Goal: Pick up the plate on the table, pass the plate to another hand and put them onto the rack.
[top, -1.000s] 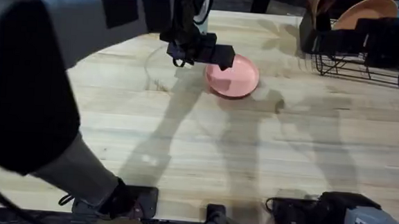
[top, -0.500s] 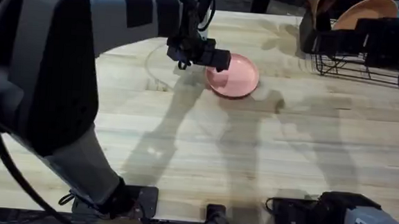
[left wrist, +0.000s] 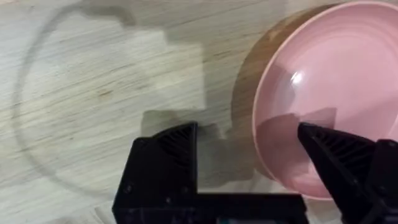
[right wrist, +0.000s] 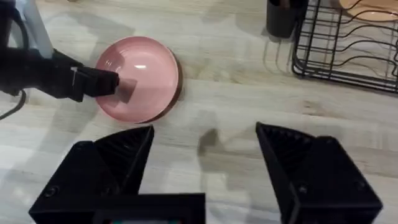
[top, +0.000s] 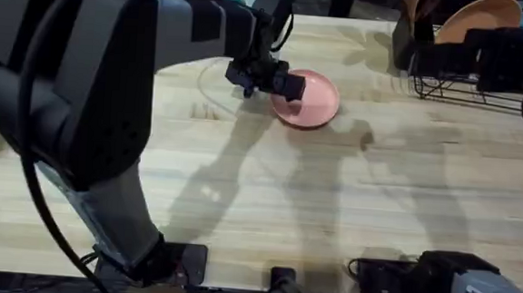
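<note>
Left gripper [left wrist: 249,155]: fingers spread wide and straddling the near rim of the plate [top: 306,98], one finger over the pink inside, the other over bare wood beside it; I cannot tell whether either finger touches the rim, and nothing is clamped.
Right gripper [right wrist: 205,149]: jaws wide apart, holding nothing, hanging over bare table well short of the plate.
Plate position: flat on the table [top: 331,196], toward the far middle, well apart from the rack [top: 484,69] at the far right.
Change since a second ago: I see the left gripper has come down at the plate's left edge, and the arm's upper bulk has shifted in the overhead view; the plate lies where it was.
Materials: plate round, matte pink, with a shallow raised rim and a small highlight; table of pale planks with visible grain; rack of black wire, a peach-orange plate [top: 477,16] standing in it.
</note>
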